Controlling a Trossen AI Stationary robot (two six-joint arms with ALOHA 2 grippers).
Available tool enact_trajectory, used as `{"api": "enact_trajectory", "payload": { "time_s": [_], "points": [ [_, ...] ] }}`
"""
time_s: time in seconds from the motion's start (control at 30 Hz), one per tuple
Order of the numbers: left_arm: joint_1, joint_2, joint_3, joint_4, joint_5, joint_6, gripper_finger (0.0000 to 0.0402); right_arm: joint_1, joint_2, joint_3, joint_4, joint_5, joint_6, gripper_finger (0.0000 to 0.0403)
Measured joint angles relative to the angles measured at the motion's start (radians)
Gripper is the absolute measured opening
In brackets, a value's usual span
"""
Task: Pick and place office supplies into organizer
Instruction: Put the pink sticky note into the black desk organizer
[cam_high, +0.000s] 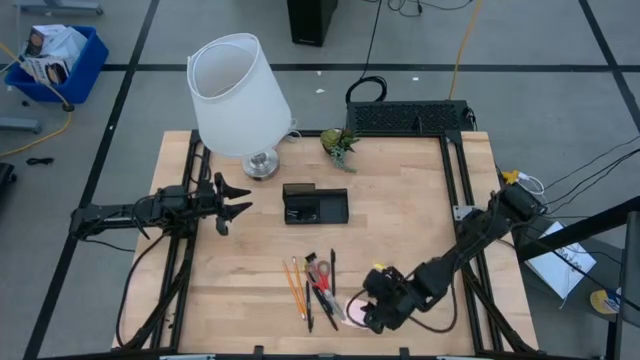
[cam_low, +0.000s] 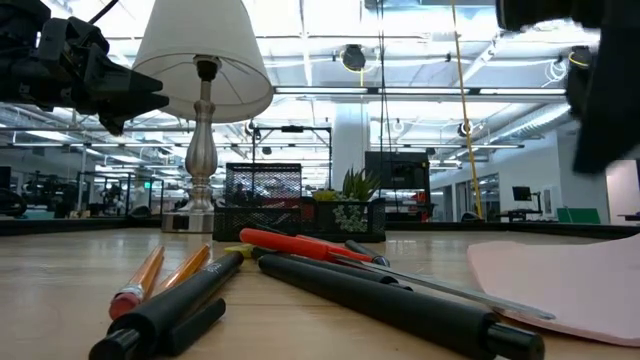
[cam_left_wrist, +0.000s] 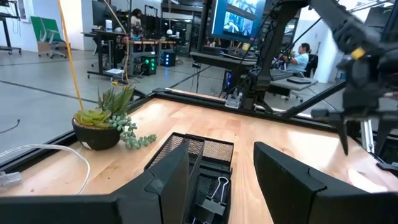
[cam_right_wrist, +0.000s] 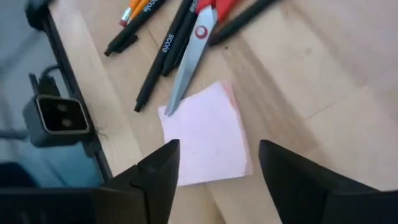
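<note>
The office supplies lie near the table's front edge: orange pencils (cam_high: 295, 285), black pens (cam_high: 328, 290), red-handled scissors (cam_high: 320, 274) and a pink sticky-note pad (cam_right_wrist: 205, 134). My right gripper (cam_right_wrist: 214, 177) hangs open just above the pad, slanting down, one finger over each side of it, touching nothing. The black organizer (cam_high: 315, 205) sits mid-table with small black clips (cam_left_wrist: 217, 186) inside. My left gripper (cam_high: 240, 199) waits open and level, left of the organizer.
A white-shaded lamp (cam_high: 240, 95) stands at the back left, with a small green plant (cam_high: 340, 142) and a black wire rack (cam_high: 410, 118) along the far edge. The low camera (cam_right_wrist: 59, 115) sits at the table's front edge beside the pad.
</note>
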Motion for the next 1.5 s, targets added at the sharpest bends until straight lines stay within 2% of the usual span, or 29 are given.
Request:
{"api": "enact_trajectory", "payload": {
  "time_s": [0.2,0.3,0.47,0.7,0.93,1.03,1.5],
  "points": [
    [0.0,0.0,0.0,0.0,0.0,0.0,0.0186,0.014,-0.002,-0.234,0.494,0.0,0.111,0.0264],
    [0.0,0.0,0.0,0.0,0.0,0.0,0.0186,0.026,-0.002,-0.304,0.606,0.004,0.136,0.0276],
    [0.0,0.0,0.0,0.0,0.0,0.0,0.0186,0.043,-0.002,-0.329,0.606,0.058,0.164,0.0276],
    [0.0,0.0,0.0,0.0,0.0,0.0,0.0186,0.059,-0.016,-0.328,0.642,0.073,0.154,0.027],
    [0.0,0.0,0.0,0.0,0.0,0.0,0.0186,0.093,-0.039,-0.327,0.468,0.112,0.216,0.027],
    [0.0,0.0,0.0,0.0,0.0,0.0,0.0186,0.098,-0.039,-0.328,0.431,0.112,0.236,0.027],
    [0.0,0.0,0.0,0.001,0.0,0.0,0.0186,0.081,-0.007,-0.328,0.478,0.09,0.231,0.027]
  ]
}}
